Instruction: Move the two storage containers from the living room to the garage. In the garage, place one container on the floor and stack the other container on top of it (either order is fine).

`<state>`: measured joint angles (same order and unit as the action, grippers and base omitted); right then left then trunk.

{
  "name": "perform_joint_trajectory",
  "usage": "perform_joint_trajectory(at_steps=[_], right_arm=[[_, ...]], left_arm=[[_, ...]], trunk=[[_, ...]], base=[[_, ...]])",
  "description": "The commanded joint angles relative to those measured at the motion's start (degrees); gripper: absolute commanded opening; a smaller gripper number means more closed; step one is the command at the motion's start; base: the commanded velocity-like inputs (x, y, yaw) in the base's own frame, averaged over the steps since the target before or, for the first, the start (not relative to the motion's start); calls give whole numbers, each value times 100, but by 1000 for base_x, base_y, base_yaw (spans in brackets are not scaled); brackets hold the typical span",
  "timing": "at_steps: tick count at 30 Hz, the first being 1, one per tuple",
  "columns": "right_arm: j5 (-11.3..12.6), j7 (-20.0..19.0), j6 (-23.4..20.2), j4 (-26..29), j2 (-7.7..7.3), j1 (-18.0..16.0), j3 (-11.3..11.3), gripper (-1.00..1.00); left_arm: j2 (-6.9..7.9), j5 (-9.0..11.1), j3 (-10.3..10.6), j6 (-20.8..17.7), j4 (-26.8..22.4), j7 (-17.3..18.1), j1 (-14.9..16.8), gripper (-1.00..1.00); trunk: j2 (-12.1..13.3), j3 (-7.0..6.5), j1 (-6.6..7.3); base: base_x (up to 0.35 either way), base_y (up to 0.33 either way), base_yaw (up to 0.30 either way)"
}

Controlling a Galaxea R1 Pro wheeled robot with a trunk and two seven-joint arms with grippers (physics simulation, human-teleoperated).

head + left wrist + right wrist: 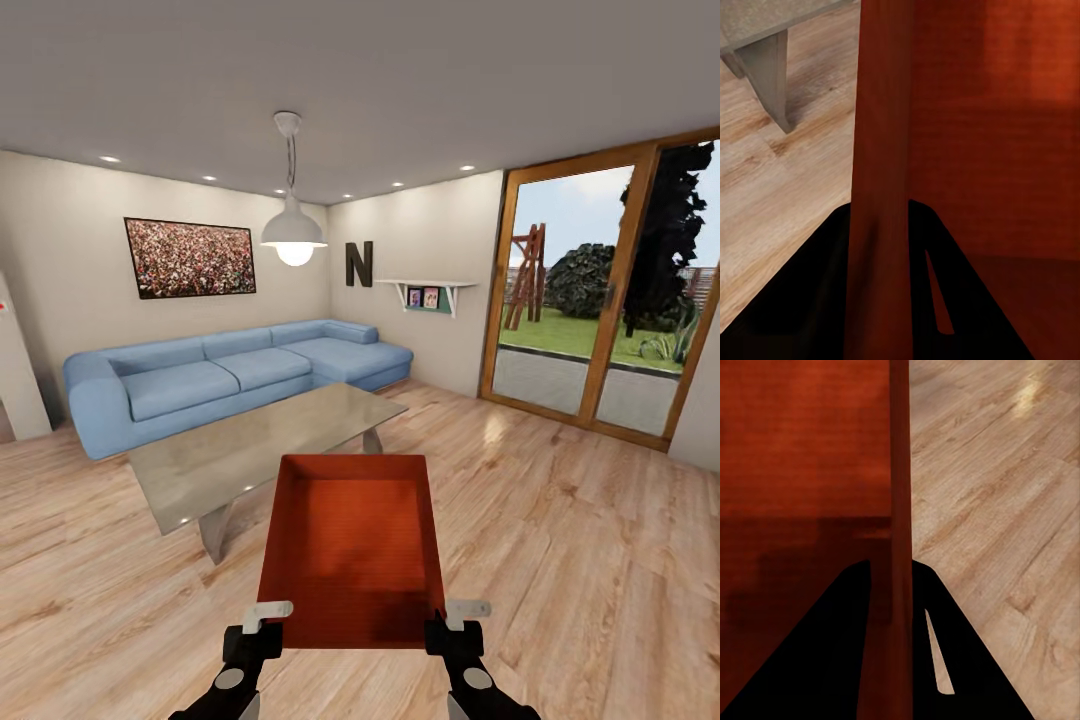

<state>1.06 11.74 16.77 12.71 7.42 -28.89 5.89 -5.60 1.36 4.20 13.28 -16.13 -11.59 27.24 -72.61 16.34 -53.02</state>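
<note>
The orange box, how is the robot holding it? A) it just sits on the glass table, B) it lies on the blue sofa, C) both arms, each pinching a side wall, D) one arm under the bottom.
C: the left gripper and the right gripper each have fingers on either side of a side wall of the storage container, which hangs in front of the coffee table rather than on it.

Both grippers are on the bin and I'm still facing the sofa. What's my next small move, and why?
Probably turn the base away from the sofa toward an exit. The storage container is held off the wood floor, the left gripper and right gripper each straddling a side wall, and the coffee table blocks forward travel.
</note>
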Motion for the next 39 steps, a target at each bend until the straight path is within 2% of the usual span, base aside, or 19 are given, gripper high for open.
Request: perform_joint_trajectory(at_steps=[1, 3, 4, 10, 15, 19, 34, 35, 39], right_arm=[[-41, 21, 529, 47, -3, -7, -18, -100], [-44, 21, 529, 47, -3, -6, -18, -100], [-28, 24, 36, 38, 0, -4, 11, -100], [257, 35, 277, -171, 16, -6, 138, -100], [645, 107, 554, -391, 37, -7, 435, -100], [862, 134, 593, -437, 39, -5, 630, -100], [1402, 194, 600, -434, 15, -7, 1197, -100], [43, 30, 600, -6, 49, -5, -27, -100], [43, 30, 600, -6, 49, -4, -31, -100]], left_arm=[[35, 76, 20, 25, 22, -71, 0, -100], [33, 77, 20, 25, 22, -71, 0, -100], [32, 47, 28, 34, -29, -71, 0, -100], [32, -80, 41, 34, 4, -64, 0, -100], [32, -119, 127, 29, 12, -63, 0, -100], [32, -126, 166, 26, 13, -63, 0, -100], [32, -173, 133, 25, 13, -61, 0, -100], [32, 14, 25, 25, 13, -63, 0, -100], [32, 10, 28, 25, 13, -63, 0, -100]], trunk=[[-5, 7, 0], [-5, 7, 0], [-5, 7, 0], [-5, 7, 0], [196, -82, 110], [356, -154, 198], [958, -423, 527], [998, -441, 549], [1158, -513, 637]], base=[[0, 0, 0], [0, 0, 0], [0, 0, 0], [0, 0, 0], [0, 0, 0], [0, 0, 0], [0, 0, 0], [0, 0, 0], [0, 0, 0]])
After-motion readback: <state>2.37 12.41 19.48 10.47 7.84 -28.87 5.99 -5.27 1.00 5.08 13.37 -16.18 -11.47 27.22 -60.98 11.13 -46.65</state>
